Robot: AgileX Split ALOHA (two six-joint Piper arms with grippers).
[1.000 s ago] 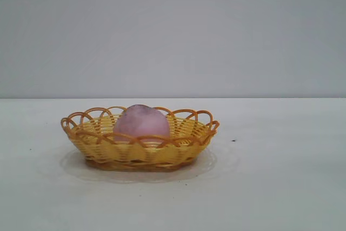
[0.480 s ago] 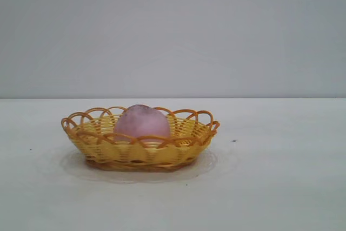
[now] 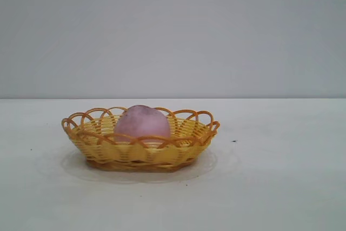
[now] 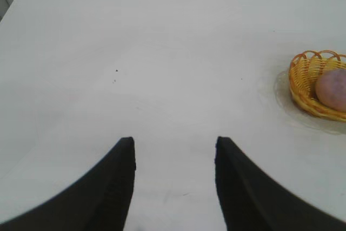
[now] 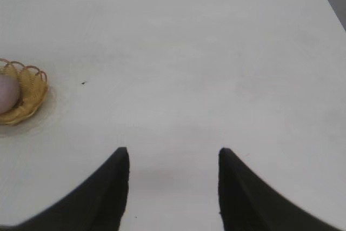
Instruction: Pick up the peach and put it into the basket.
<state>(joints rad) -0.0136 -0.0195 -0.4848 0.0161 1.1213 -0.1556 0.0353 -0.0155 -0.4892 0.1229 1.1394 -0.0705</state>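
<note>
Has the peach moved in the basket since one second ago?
No. The peach sits at the same place against the basket rim loops.

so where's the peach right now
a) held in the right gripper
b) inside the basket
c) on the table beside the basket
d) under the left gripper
b, the peach sits inside the basket, its top rising above the looped rim, and both grippers are open, empty and far from it.
</note>
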